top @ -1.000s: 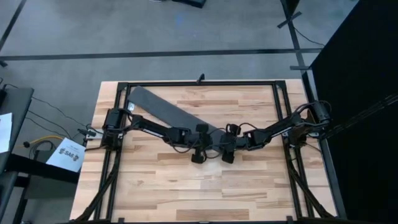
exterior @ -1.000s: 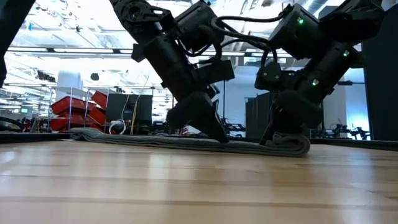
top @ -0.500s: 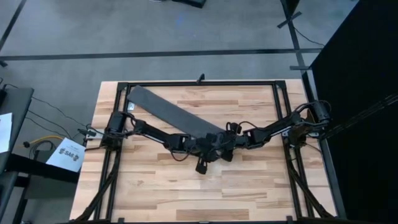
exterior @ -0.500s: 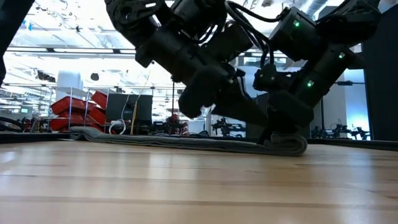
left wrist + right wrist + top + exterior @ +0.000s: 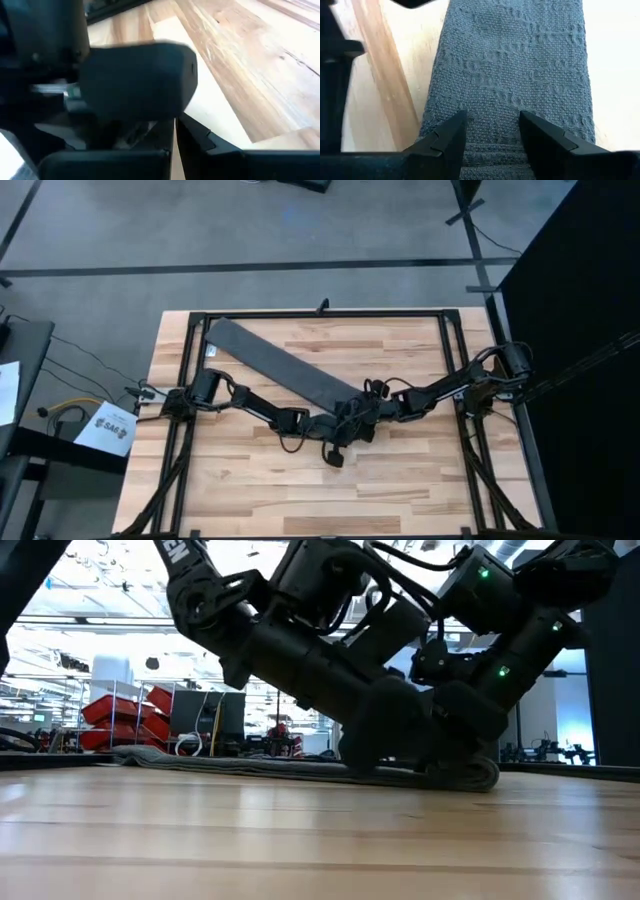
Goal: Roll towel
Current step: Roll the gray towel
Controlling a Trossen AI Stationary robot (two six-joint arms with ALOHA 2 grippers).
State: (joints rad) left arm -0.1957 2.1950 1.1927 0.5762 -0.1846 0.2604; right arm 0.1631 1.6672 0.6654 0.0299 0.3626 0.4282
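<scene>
Keep the right tool point(image 5: 491, 131), fingers spread over the towel point(image 5: 280, 362) roll, level while turning; left tool point(image 5: 345, 428) state indeterminable.

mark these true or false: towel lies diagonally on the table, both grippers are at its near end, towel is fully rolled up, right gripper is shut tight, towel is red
1. The towel lies diagonally on the table. True.
2. Both the left gripper and right gripper are at one end of it. True.
3. It is fully rolled up. False: most lies flat, only the end by the grippers is bunched.
4. The right gripper is shut tight. False: its fingers stand apart over the cloth.
5. The towel is red. False: dark grey.
</scene>
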